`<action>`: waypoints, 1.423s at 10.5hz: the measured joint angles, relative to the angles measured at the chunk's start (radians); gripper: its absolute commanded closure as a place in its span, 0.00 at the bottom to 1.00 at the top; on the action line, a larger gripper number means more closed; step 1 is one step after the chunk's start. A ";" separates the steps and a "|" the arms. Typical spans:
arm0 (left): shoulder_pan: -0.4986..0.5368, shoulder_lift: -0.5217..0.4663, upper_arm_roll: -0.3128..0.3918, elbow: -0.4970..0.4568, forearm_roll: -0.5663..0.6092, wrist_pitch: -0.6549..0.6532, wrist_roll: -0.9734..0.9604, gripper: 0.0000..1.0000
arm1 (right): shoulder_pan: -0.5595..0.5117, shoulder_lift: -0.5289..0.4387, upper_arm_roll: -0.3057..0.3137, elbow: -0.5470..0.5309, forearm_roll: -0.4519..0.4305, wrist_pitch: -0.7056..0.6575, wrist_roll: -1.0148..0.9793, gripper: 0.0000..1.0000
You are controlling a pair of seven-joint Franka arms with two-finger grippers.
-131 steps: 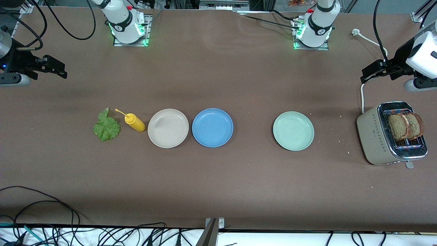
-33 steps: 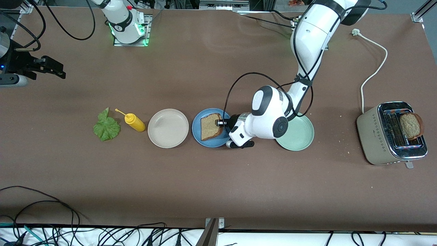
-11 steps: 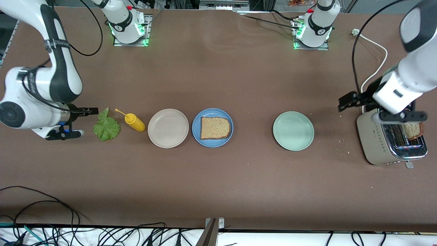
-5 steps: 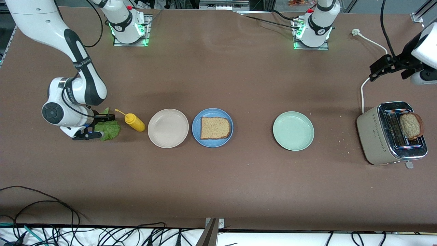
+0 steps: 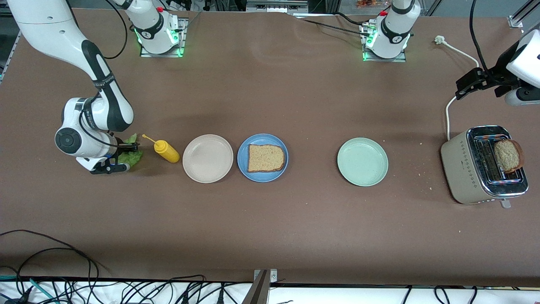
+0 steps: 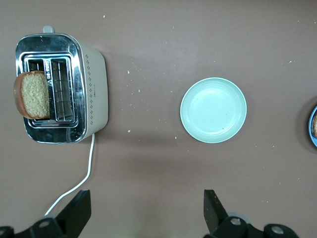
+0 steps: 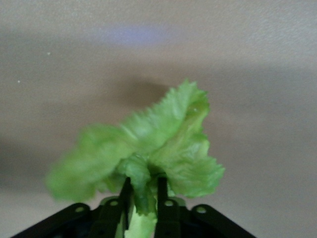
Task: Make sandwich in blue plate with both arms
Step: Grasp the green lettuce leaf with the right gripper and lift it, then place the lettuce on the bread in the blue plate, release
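Near the bench edge at the right arm's end, my right gripper pinches the lettuce leaf narrowly. From there the blue plate, carrying one bread slice, lies toward the left arm's end, past the yellow bottle and beige plate. My left gripper waits wide open over brown bench near the toaster.

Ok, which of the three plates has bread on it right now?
The blue plate, the middle one, carries a single bread slice. The beige plate beside it and the pale green plate hold nothing.
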 measured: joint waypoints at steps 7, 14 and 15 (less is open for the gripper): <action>0.002 0.007 0.004 0.000 0.001 0.000 -0.001 0.00 | 0.007 -0.015 0.038 0.366 0.002 -0.503 -0.005 0.92; 0.002 0.008 0.004 0.000 0.001 0.000 -0.001 0.00 | 0.034 -0.010 0.341 0.615 0.023 -0.770 0.346 0.92; 0.002 0.008 0.004 0.000 0.001 0.000 -0.001 0.00 | 0.049 -0.001 0.395 0.615 0.039 -0.741 0.449 0.92</action>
